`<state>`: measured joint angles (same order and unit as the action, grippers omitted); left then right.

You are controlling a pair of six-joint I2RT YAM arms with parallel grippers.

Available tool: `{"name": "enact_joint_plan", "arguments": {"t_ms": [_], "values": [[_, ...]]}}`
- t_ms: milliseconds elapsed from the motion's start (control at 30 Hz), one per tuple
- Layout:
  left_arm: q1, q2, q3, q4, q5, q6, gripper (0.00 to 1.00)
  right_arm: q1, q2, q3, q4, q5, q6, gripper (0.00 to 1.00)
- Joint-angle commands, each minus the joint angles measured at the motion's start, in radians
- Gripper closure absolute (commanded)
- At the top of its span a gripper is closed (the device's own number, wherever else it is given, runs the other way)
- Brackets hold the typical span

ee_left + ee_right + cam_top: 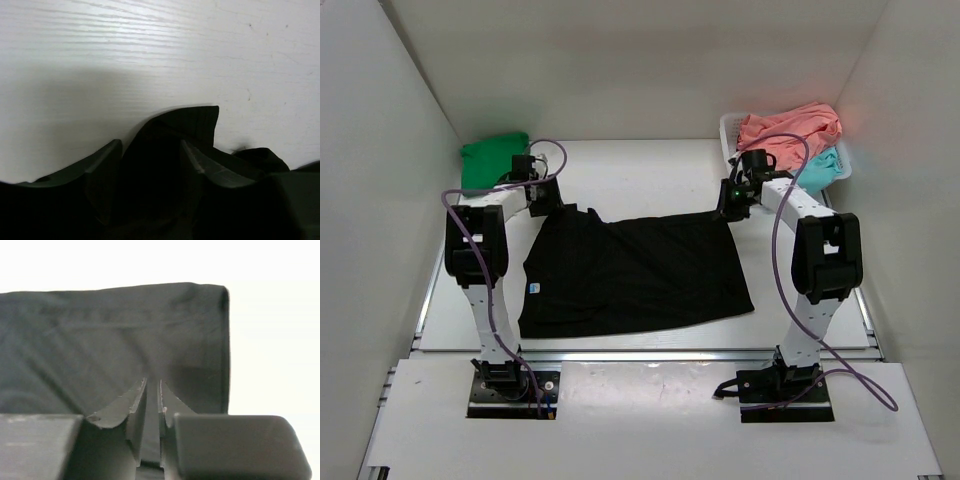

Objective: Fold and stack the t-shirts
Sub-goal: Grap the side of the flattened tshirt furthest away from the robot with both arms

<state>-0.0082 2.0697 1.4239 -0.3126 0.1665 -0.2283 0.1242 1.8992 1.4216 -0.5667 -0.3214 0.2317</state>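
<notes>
The large black t-shirt [630, 270] lies spread on the table, its small pale label [534, 287] at the near left. My left gripper [546, 203] is at its far left corner. In the left wrist view the gripper [150, 145] is closing on a thick bunch of black cloth [190, 122] that fills the gap between the jaws. My right gripper [728, 208] is at the far right corner. In the right wrist view the gripper [153, 382] is opening just above the black cloth [100, 330]. A green t-shirt [492, 160] lies at the back left.
A white basket [728, 130] at the back right holds a coral-pink t-shirt [790, 128] and a teal one [820, 168]. White walls close in the table on the left, back and right. Purple cables loop over both arms.
</notes>
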Motion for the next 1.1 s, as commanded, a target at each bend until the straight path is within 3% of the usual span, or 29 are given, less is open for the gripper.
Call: {"name": "enact_joint_plan", "arguments": {"t_ms": [0,33,167,200,300,733,1067], "values": [[-0.007,0.009,0.039,0.02,0.048,0.012,0.43,-0.018,0.026,0.034,0.105,0.08,0.044,0.86],[-0.001,0.013,0.044,0.014,0.06,0.009,0.46,-0.027,0.037,0.039,0.111,0.094,0.049,0.85],[0.002,0.021,0.057,0.013,0.079,-0.003,0.99,-0.026,0.087,0.112,0.125,0.165,0.077,0.74],[0.007,0.017,0.052,0.009,0.082,-0.009,1.0,-0.021,0.095,0.112,0.132,0.171,0.084,0.66],[0.004,0.003,0.04,0.024,0.1,-0.019,1.0,-0.018,0.133,0.164,0.139,0.18,0.09,0.62],[0.005,-0.02,0.007,0.059,0.143,-0.057,1.0,0.02,0.343,0.413,-0.107,0.283,0.086,0.58],[0.037,-0.025,0.001,0.07,0.162,-0.086,1.0,0.042,0.331,0.372,-0.138,0.32,0.084,0.61]]}}
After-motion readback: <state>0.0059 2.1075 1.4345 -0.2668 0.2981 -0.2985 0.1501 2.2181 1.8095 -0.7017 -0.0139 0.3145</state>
